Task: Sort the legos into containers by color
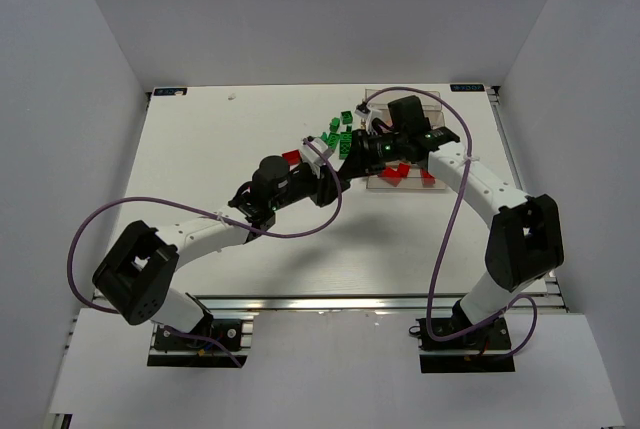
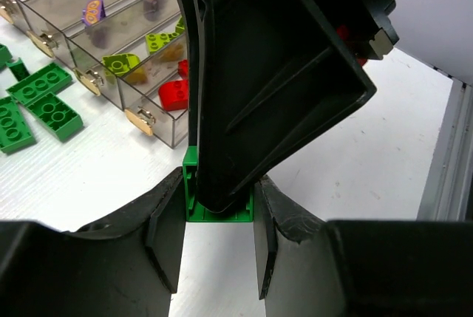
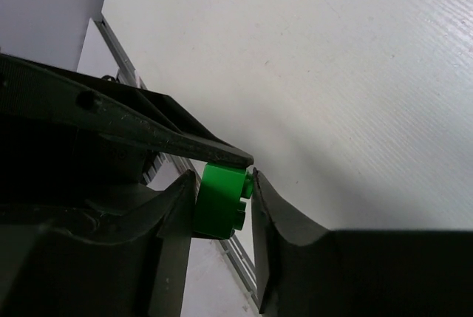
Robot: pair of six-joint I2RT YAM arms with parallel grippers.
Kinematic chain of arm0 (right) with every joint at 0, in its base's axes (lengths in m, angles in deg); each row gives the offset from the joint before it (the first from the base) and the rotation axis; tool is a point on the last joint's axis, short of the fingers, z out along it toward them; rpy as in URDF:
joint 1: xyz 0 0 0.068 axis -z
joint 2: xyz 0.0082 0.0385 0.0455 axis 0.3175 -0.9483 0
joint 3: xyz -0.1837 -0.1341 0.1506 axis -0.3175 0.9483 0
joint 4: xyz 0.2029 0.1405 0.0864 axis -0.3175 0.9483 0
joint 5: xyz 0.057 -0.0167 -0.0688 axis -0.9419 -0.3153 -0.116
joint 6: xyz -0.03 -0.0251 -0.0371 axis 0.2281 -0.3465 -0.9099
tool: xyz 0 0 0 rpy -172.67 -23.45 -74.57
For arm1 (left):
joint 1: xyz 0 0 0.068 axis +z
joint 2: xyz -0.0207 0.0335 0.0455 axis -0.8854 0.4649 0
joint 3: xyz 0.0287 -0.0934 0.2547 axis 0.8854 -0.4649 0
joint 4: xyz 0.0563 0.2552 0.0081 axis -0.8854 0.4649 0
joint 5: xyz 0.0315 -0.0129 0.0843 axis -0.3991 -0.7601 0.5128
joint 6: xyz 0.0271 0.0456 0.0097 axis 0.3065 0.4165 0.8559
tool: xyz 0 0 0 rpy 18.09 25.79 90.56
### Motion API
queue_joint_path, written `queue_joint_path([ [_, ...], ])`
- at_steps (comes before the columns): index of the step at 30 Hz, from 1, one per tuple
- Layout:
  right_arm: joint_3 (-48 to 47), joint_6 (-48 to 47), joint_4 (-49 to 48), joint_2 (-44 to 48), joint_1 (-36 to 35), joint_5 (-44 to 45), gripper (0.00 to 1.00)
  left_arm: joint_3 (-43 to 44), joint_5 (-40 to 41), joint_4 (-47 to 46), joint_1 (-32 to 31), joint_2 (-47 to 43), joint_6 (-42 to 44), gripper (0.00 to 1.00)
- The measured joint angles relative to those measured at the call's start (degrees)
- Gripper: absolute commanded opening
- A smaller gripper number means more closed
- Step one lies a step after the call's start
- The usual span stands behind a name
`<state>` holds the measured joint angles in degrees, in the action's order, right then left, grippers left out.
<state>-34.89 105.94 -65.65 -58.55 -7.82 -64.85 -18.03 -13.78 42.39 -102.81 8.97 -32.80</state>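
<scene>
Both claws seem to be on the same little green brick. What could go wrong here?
The left gripper pinches the green brick while the right gripper straddles it, above the table. If one releases too soon, or they pull askew, the brick may drop. The two grippers crowd tightly and might knock together.

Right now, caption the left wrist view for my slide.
Left pincer grips a green brick, with the right pincer over it, near the bins.
</scene>
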Motion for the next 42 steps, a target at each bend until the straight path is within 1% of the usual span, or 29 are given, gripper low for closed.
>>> queue_joint_path([
  [1, -0.24, 0.07, 0.11, -0.09, -0.09, 0.39, 0.28, 0.00, 0.26, 0.04, -0.02, -0.04, 0.11, 0.00],
  [2, -0.59, 0.09, 0.35, -0.24, -0.11, 0.57, 0.25, 0.00, 0.57, 0.02, -0.02, -0.09, 0.20, 0.08],
  [4, -1.22, -0.04, 0.83, -0.52, -0.17, 0.59, 0.16, 0.00, 1.20, -0.04, -0.02, -0.22, 0.17, 0.17],
  [7, -2.14, -0.22, 1.33, -0.74, -0.26, 0.50, 0.10, 0.00, 2.56, 0.00, -0.20, -0.83, 0.11, 0.32],
  [8, -2.38, -0.26, 1.38, -0.74, -0.28, 0.39, 0.09, 0.00, 3.10, 0.04, -0.24, -1.07, 0.11, 0.39],
  [9, -2.64, -0.28, 1.40, -0.76, -0.33, 0.31, 0.08, 0.00, 3.61, 0.15, -0.24, -1.42, 0.11, 0.51],
  [11, -3.15, -0.79, 1.36, -0.74, -0.33, 0.11, 0.06, -0.24, 4.81, -0.07, -0.33, -2.25, 0.00, 0.68],
  [12, -3.15, -1.11, 1.42, -0.76, -0.33, 0.07, 0.06, -0.31, 5.60, -0.07, -0.33, -2.86, 0.04, 0.79],
  [14, -3.17, -1.60, 1.53, -0.83, -0.28, 0.07, 0.04, -0.42, 6.86, -0.24, -0.31, -4.59, -0.17, 0.84],
  [15, -3.32, -1.81, 1.57, -0.90, -0.13, 0.15, 0.04, -0.50, 7.39, -0.24, -0.33, -5.60, -0.46, 0.88],
  [16, -3.56, -2.12, 1.70, -0.94, 0.04, 0.17, 0.02, -0.50, 8.28, -0.42, -0.37, -6.40, -0.55, 0.88],
  [17, -3.76, -2.47, 1.79, -1.03, 0.31, 0.26, 0.02, -0.50, 8.98, -0.50, -0.37, -7.02, -0.74, 0.89],
  [22, -7.17, -5.20, 2.45, -3.19, 2.80, 1.99, 0.00, -0.52, 13.42, 0.90, -0.33, -9.60, -2.97, 0.98],
  [25, -9.97, -7.43, 2.56, -5.40, 5.60, 4.98, 0.00, -0.55, 17.25, 4.24, -0.33, -10.95, -5.79, 0.98],
  [27, -12.55, -9.31, 2.27, -7.65, 7.85, 8.74, 0.00, -0.52, 19.80, 7.85, -0.28, -12.09, -8.37, 0.98],
  [30, -15.80, -13.38, -0.04, -11.56, 10.56, 16.76, 0.00, -0.17, 22.08, 13.38, 0.15, -13.20, -12.11, 0.98],
  [34, -22.21, -18.27, -2.86, -19.34, 13.86, 26.34, 0.00, -0.11, 23.12, 19.52, 0.68, -14.23, -16.74, 0.98],
  [39, -35.91, -21.75, -5.18, -31.67, 17.73, 33.88, 0.01, -2.78, 23.96, 21.90, 0.83, -18.43, -21.99, 0.98],
  [42, -41.31, -23.58, -6.69, -36.39, 19.26, 36.98, 0.03, -5.95, 24.57, 22.03, 0.87, -21.97, -24.65, 0.98],
])
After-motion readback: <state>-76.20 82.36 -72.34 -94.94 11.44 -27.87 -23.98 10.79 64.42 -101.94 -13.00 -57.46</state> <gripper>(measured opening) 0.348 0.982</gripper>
